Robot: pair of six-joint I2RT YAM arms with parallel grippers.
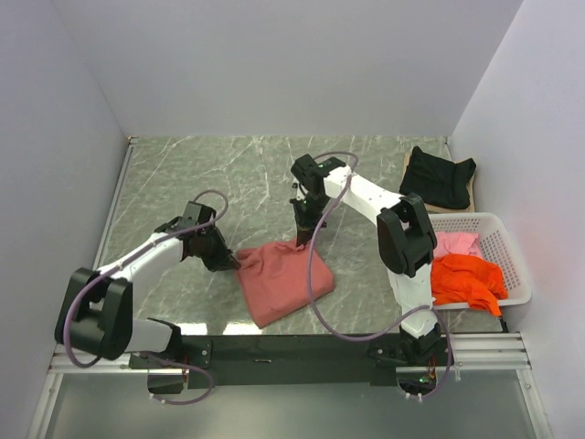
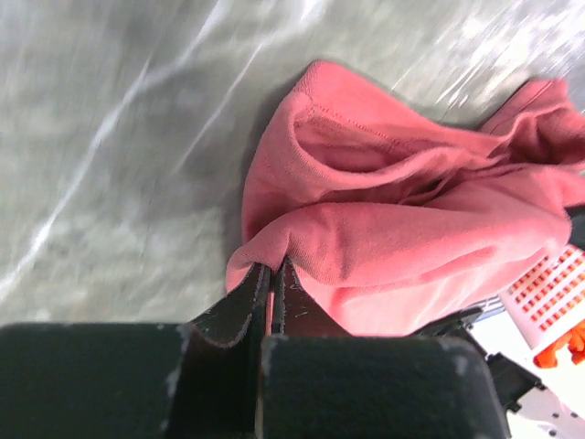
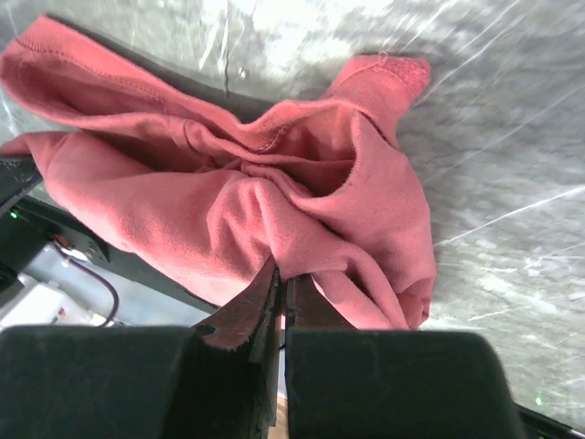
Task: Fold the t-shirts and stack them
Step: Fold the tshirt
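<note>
Pinching the dusty brick-red t-shirt (image 1: 285, 282) at two points, your left claw (image 1: 234, 260) and right claw (image 1: 300, 240) each have their jaws clamped together on a fold of its cloth, as both wrist views show. The shirt's held edge runs straight from one claw to the other, with the right claw's end a little farther from the arm bases. From that edge the rumpled body lies on the marbled table (image 1: 228, 174), between and nearer than the two claws. Its long axis slants toward the bases and slightly to the right, so the loose end points at the near table edge.

Right of your right claw, well apart from it, the white lattice basket (image 1: 508, 265) holds the bright orange t-shirt (image 1: 468, 279) and the pink t-shirt (image 1: 454, 243). Beyond and to the right of that claw, the black t-shirt (image 1: 439, 176) lies folded in the far corner.
</note>
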